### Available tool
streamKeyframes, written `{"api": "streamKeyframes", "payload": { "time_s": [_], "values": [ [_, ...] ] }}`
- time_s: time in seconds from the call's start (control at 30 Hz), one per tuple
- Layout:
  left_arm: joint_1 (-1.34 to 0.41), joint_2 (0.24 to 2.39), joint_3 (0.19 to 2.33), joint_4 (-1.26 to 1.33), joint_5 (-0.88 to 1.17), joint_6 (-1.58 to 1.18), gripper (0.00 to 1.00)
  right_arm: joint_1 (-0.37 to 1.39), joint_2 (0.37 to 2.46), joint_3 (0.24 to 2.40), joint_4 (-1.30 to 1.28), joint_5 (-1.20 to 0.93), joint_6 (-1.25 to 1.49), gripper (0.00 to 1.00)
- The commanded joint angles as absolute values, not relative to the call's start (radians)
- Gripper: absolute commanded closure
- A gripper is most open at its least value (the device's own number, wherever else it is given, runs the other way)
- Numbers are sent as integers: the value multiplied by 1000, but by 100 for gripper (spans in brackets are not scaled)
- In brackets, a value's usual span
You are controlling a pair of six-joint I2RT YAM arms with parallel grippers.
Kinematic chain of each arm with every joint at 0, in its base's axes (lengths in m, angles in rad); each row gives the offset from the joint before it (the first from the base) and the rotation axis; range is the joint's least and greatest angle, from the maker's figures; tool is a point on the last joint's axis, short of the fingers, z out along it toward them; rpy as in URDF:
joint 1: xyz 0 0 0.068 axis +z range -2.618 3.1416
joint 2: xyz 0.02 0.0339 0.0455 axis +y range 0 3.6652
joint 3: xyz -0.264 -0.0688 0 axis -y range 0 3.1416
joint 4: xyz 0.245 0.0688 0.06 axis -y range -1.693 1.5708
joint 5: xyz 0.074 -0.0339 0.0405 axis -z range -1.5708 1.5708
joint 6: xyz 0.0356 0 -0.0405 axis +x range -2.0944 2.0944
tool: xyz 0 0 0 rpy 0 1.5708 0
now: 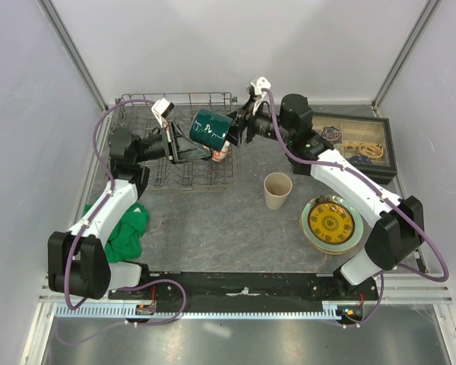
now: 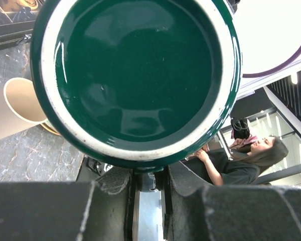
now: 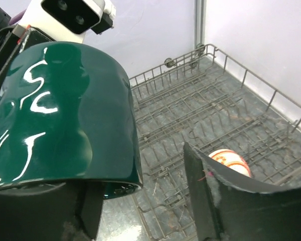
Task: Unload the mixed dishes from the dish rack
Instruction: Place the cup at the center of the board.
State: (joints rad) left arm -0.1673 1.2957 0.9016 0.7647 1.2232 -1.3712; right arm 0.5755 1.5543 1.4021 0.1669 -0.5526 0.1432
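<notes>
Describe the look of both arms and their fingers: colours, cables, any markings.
Left arm and right arm match: white link shells, bulky black joints, a purple cable looped along each, a white camera housing at the wrist. The fingers are black with rough, worn pads. No markings are legible.

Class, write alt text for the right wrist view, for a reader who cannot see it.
A dark green mug on its side fills much of the frame, with one open finger of the right end effector inside it. Below lies the grey wire dish rack, a small red-and-white bowl showing behind the other finger.
</notes>
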Motion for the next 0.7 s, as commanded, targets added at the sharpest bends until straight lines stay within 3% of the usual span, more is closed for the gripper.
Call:
{"api": "streamKeyframes", "payload": {
  "time_s": [0.0,0.4,0.53,0.63,0.67],
  "values": [
    [-184,1258,908,810,1221,-1308,98,592,1574,1463,202,-586,158,40],
    [-184,1259,896,792,1216,-1284,98,600,1569,1470,195,-603,152,100],
    [-183,1255,891,767,1215,-1259,98,598,1562,1457,192,-600,149,100],
    [-179,1250,890,747,1212,-1239,89,598,1554,1447,189,-595,140,100],
    [-178,1247,888,742,1212,-1235,81,598,1551,1444,189,-594,135,100]
  ]
}}
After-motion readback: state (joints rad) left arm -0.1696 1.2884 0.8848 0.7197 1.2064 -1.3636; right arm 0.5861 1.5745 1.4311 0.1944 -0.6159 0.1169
